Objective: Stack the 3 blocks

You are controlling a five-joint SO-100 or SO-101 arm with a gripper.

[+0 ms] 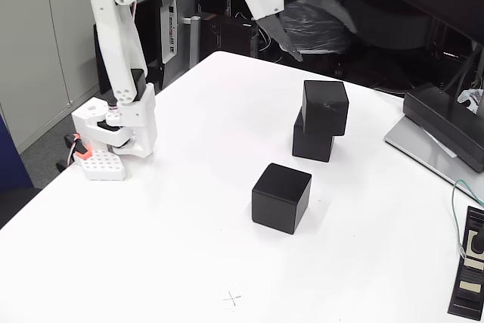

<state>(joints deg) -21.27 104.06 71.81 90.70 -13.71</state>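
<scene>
Two matte black cubes stand stacked near the table's middle right: the upper cube [326,107] sits slightly askew on the lower cube [311,142]. A third black cube [281,197] rests alone on the white table [189,209], in front and to the left of the stack. My gripper [286,41] hangs high above the far table edge, up and left of the stack, holding nothing. Its dark fingers [292,46] point down, and they are part open against the dark background.
The arm's white base [113,138] is clamped at the table's left edge. A black flat device on a grey base [442,130] lies at the right edge. A small dark card [470,262] sits at the lower right. Dark clutter stands behind the table.
</scene>
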